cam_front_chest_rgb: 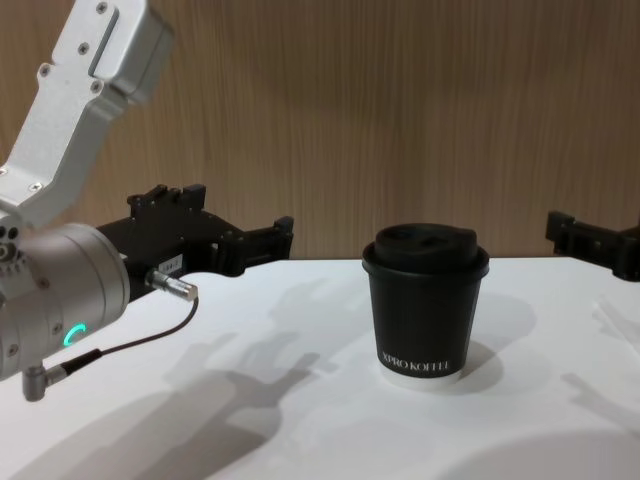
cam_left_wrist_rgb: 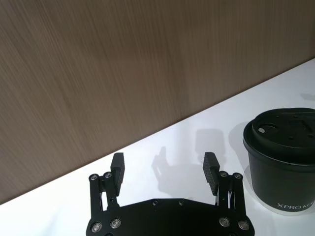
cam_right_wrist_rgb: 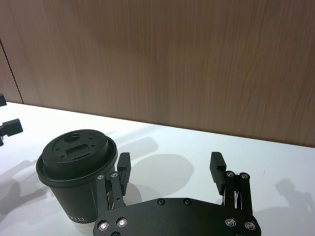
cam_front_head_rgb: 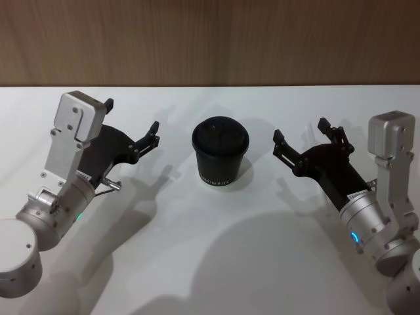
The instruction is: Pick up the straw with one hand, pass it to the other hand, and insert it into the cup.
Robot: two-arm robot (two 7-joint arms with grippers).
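The black lidded cup [cam_front_head_rgb: 220, 154] with white "XPRO KOFFEE" lettering stands upright mid-table, also seen in the chest view [cam_front_chest_rgb: 425, 305]. My left gripper [cam_front_head_rgb: 131, 117] hovers to its left, open and empty, on a silver wrist with a green ring and grey cable [cam_front_chest_rgb: 240, 228]. Its fingers [cam_left_wrist_rgb: 117, 167] are spread, with the cup [cam_left_wrist_rgb: 283, 162] off to one side. My right gripper [cam_front_head_rgb: 300, 131] hovers to the cup's right, also open and empty. In its wrist view the gripper [cam_right_wrist_rgb: 170, 164] sits just beside the cup [cam_right_wrist_rgb: 74, 172]. The straw is partly in view on the table by my right gripper.
A white table [cam_front_head_rgb: 216, 262] spreads out before me, ending at a brown wood-grain wall [cam_front_head_rgb: 210, 39] behind the cup. Both arms cast shadows on the bare surface in front of the cup.
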